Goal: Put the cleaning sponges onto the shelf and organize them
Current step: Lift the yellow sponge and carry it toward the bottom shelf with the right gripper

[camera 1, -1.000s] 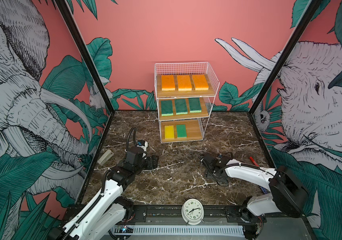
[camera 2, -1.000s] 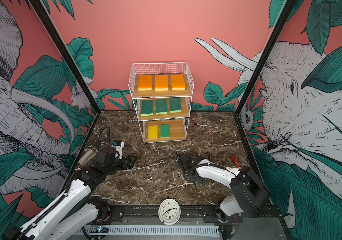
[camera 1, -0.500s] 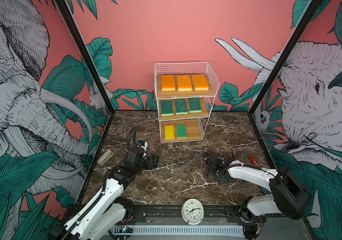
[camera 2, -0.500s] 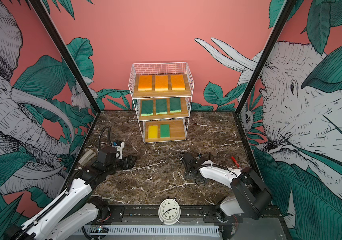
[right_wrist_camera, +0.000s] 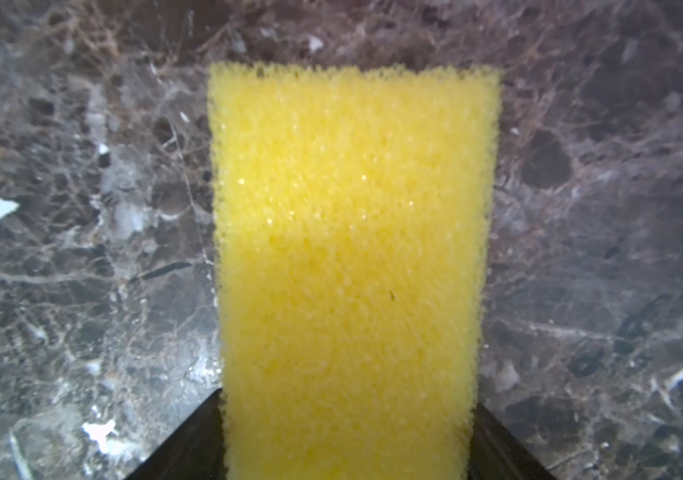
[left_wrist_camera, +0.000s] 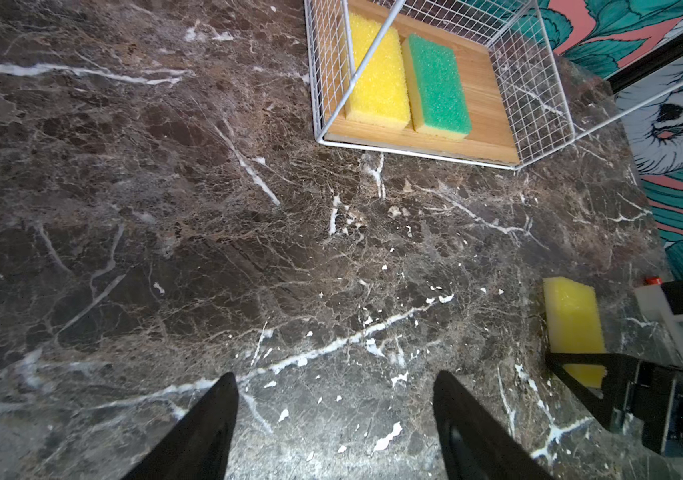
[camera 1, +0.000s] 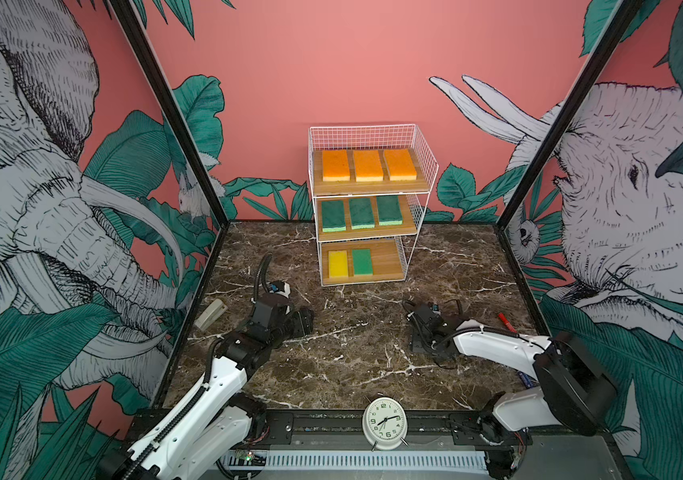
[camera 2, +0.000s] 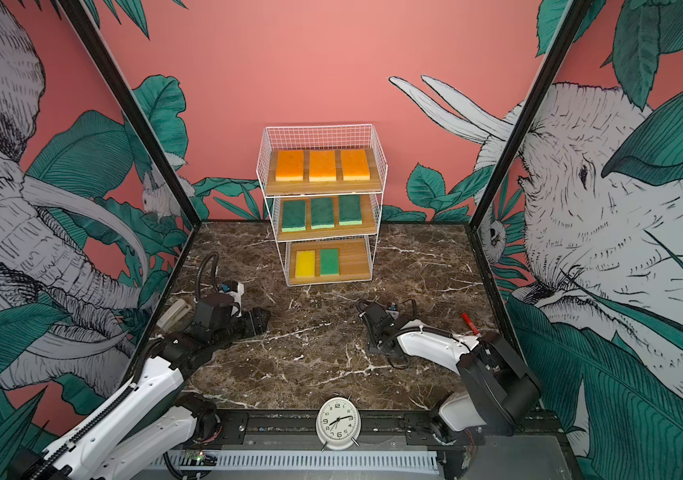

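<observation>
Awaiting shelving: one yellow rectangular foam sponge [right_wrist_camera: 348, 249], lying on marble tabletop [left_wrist_camera: 165, 208] at lower right, right gripper [right_wrist_camera: 347, 399] fingers pinching its sides. Empty left gripper [left_wrist_camera: 333, 378] is idling, fingers apart. Centre-frame, white wire-and-wood shelf [camera 1: 422, 145] is holding eight.

— Both arms: white moulded shell links [camera 1: 219, 395], blocky black joints [camera 1: 244, 353]?
— Yes. A ribbed black hose [camera 1: 258, 278] curls by the left wrist, thin black wires [camera 1: 497, 331] line the right, plus tapered matte black fingers [left_wrist_camera: 202, 428].
</observation>
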